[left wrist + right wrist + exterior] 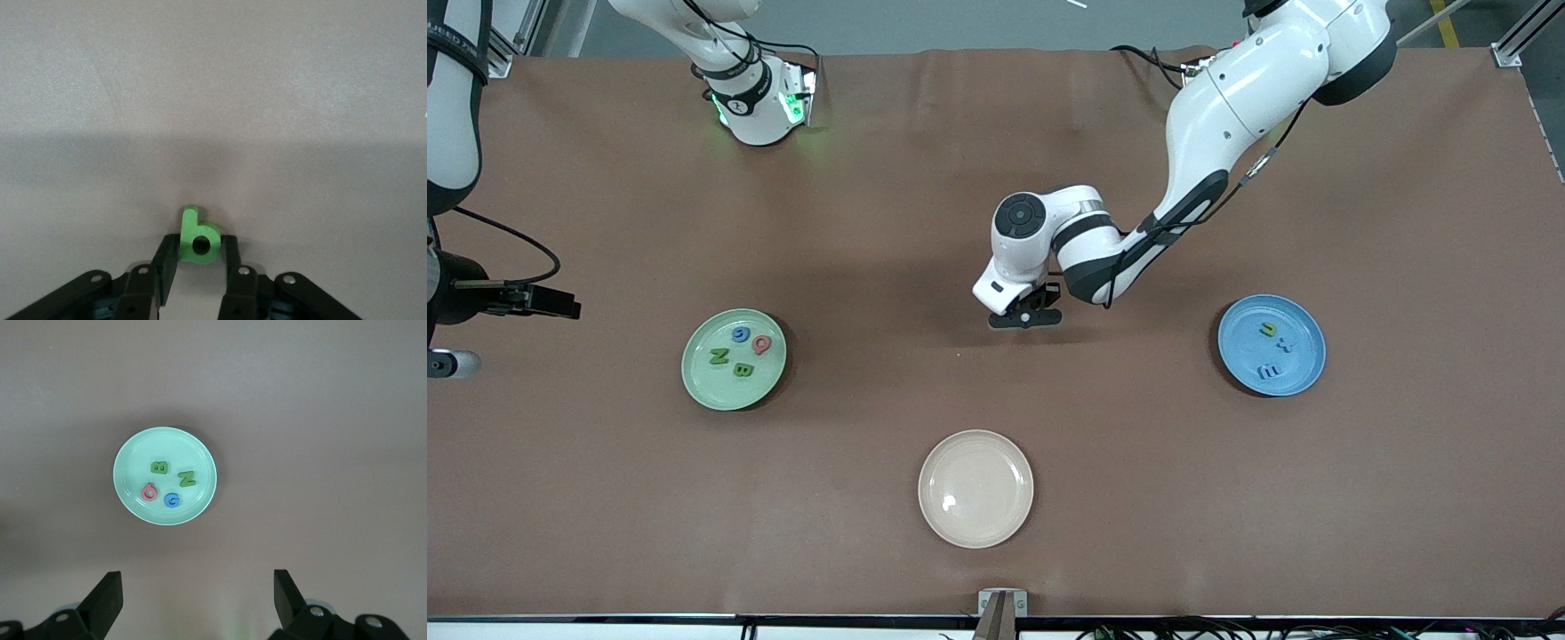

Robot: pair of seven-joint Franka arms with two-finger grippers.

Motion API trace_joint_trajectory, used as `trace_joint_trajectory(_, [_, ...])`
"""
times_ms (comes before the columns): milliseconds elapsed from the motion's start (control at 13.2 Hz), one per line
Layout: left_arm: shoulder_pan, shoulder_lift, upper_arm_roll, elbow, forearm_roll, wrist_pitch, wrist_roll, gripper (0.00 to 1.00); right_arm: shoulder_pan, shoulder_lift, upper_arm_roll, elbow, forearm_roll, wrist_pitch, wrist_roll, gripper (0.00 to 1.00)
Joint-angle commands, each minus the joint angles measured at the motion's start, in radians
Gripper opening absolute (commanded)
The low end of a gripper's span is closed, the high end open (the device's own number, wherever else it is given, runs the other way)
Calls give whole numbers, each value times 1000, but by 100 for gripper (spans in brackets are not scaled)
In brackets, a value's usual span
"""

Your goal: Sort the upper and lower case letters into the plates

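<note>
My left gripper (1024, 318) is low over the middle of the table, between the two plates, and is shut on a green lower-case letter b (197, 233). The pale mint green plate (711, 384) lies toward the right arm's end and holds several letters: green B and N, a blue G and a pink letter. The blue plate (1303, 360) lies toward the left arm's end and holds three letters. My right gripper (198, 587) is open and empty, high up, with the mint plate (133, 463) in its view below.
A cream-beige plate (975, 488) lies empty nearer the front camera than both other plates, midway along the table. The table is covered by a brown cloth (996, 178). The right arm's wrist shows at the edge of the front view.
</note>
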Motion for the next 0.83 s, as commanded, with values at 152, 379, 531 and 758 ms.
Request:
trace_joint_trajectory(152, [-5,-10,19,1,-7,0,16,19,-9,12,14,46,1,-13,-12,100])
trace_joint_trajectory(379, [-4,-12,19,2,-10,0,8,7,-7,12,14,38,7,-17,-2,100])
trace_joint_trajectory(531, [5,-22,19,2,-21,-5,9,4,-7,9,14,20,8,-16,-4,100])
trace_joint_trajectory(758, [45,-68,8,22,-24,-64,17,3,-9,-43,15,-41,13,-8,-7,100])
